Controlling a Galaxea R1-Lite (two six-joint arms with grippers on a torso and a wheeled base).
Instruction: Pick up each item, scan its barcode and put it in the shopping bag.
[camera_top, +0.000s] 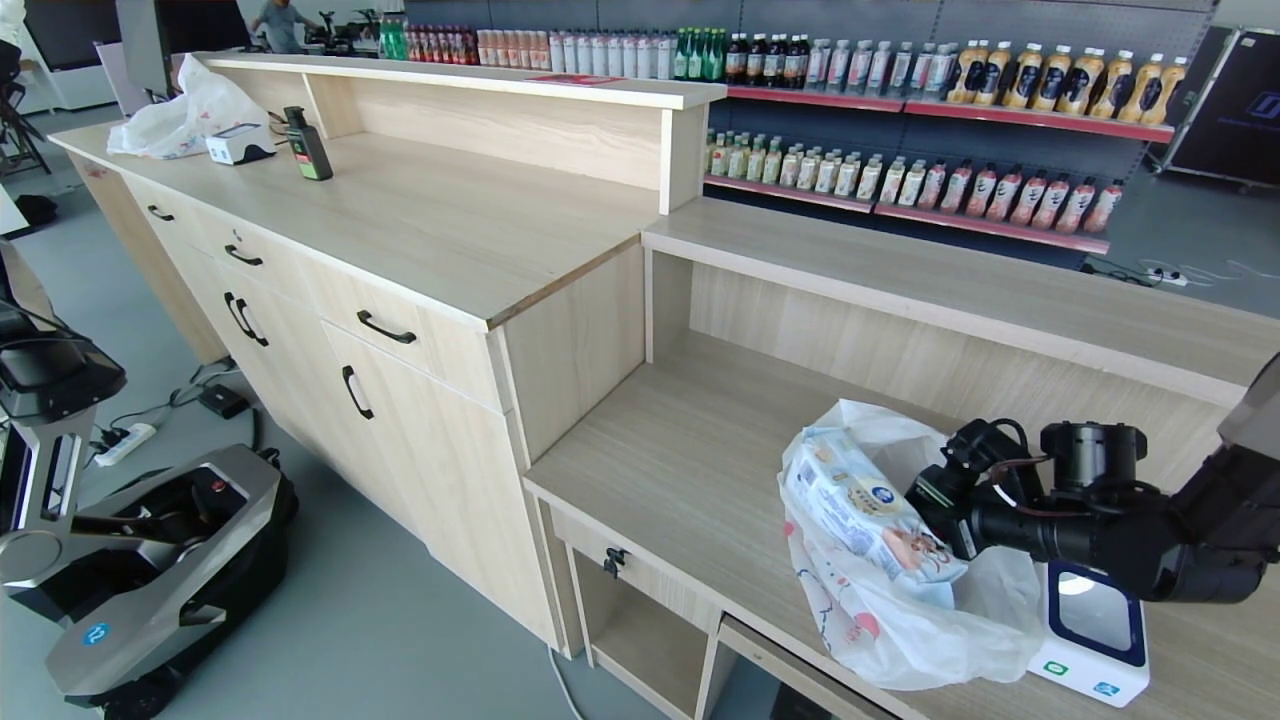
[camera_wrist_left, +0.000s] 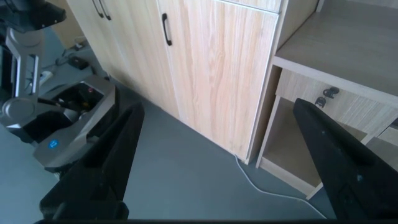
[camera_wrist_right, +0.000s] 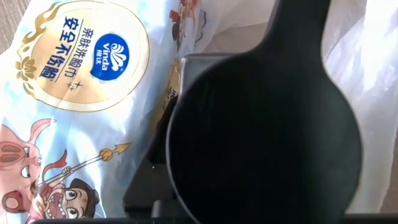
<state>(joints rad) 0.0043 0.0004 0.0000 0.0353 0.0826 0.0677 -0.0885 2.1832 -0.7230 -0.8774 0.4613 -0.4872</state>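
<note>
The pack (camera_top: 865, 510) lies in the mouth of the bag (camera_top: 900, 620), at 4 o'clock on the lower worktop (camera_top: 680, 470). Your right claw (camera_top: 930, 505) is at its 3 o'clock end, clenched on it. Seat the pack deep before letting go, then back out slowly so the plastic doesn't snag. Mind the scanner (camera_top: 1095, 625) at the bag's 4 o'clock. Your left claw (camera_wrist_left: 216, 106) hangs released over the floor.

Retail shop interior. A wall of red-edged shelves (camera_top: 830, 99) is stocked with rows of bottled drinks (camera_top: 1020, 78). In front, a light-wood checkout counter (camera_top: 450, 220) is seen; on its lower desk (camera_top: 680, 450) a white barcode scanner (camera_top: 1095, 640) and a plastic shopping bag (camera_top: 900, 620) are placed.
</note>
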